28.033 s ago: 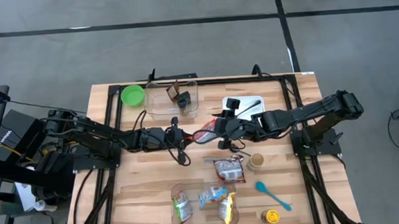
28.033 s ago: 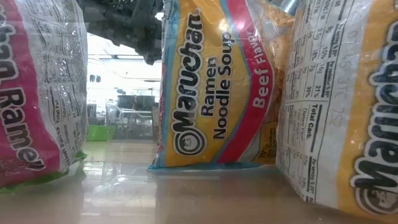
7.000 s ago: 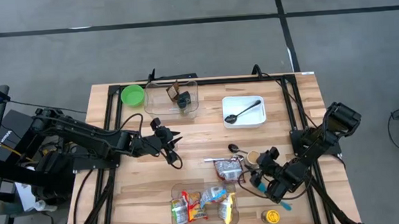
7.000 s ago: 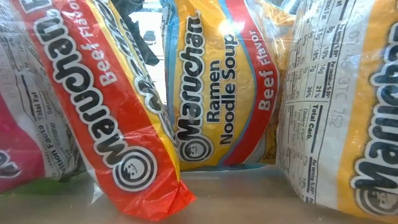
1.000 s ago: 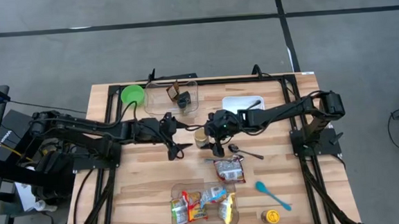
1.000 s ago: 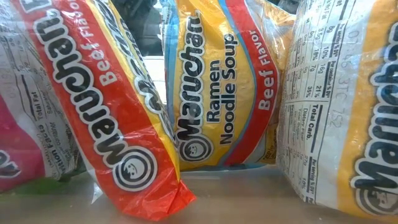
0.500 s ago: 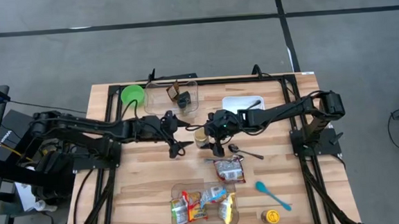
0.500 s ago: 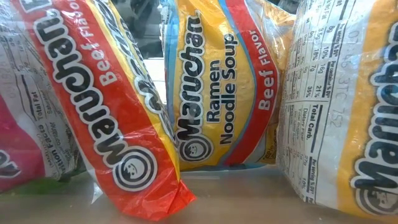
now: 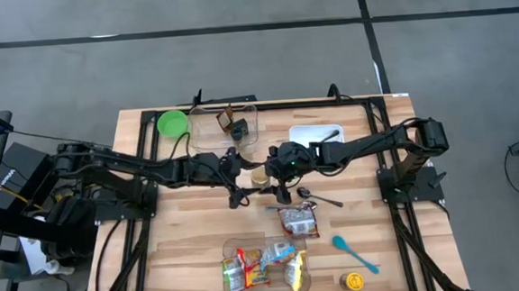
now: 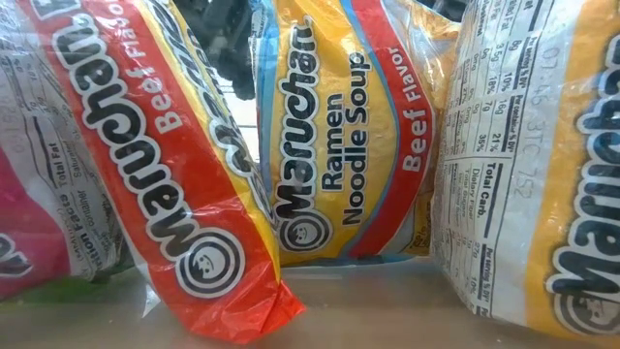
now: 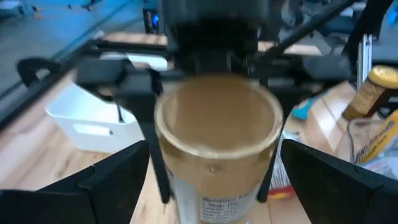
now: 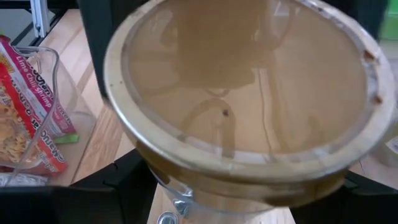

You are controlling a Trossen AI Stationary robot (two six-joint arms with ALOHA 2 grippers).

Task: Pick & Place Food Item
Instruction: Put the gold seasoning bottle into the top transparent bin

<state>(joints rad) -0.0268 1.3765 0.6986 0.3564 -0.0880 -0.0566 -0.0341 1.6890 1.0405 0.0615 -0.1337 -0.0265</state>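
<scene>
Right gripper (image 9: 270, 175) found pinching the brown-lidded jar (image 9: 260, 176) just beside the white tray (image 9: 332, 150). Left gripper (image 9: 240, 179) met at the jar's opposite side, fingers (image 11: 115, 177) spread wide around it.

A small round jar (image 9: 260, 176) with a tan, slightly glossy lid sits at the middle of the wooden table, held between the two robot arms that meet there. Close up, the jar (image 11: 217, 146) has a wide pale rim around its brown lid and a white printed label on its side, and the right gripper's (image 11: 214, 118) dark fingers (image 11: 155, 149) press against both of its sides. It appears upright or nearly so. From the other wrist, the lid (image 12: 249, 87) fills most of the view, with a small dark speck near its centre.
</scene>
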